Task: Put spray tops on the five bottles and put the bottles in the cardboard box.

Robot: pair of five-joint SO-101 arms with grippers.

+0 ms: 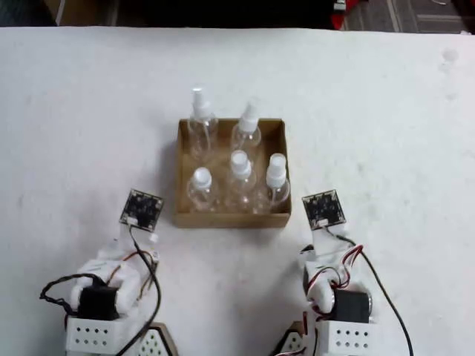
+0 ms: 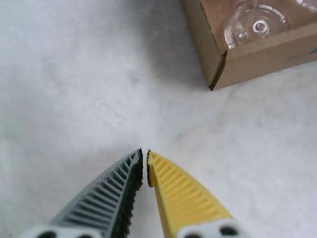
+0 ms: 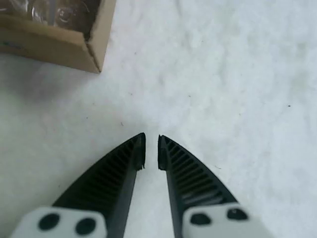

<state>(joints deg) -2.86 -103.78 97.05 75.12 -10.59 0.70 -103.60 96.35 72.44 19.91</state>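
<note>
Since all five bottles (image 1: 240,178) stand capped in the cardboard box (image 1: 230,220) ahead, between them, my left pincer (image 2: 144,157) and right pincer (image 3: 151,148) rest empty, nearly closed. I judge the bottles light, slippery, best gripped at the neck.

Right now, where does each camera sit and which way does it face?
High view: fixed overhead, looking down at the box of bottles; the left arm and right arm show at the near edge.
Left wrist view: on the left arm, facing the table past grey and yellow fingers.
Right wrist view: on the right arm, facing the table past black fingers.
Shared: all three show the box.
</note>
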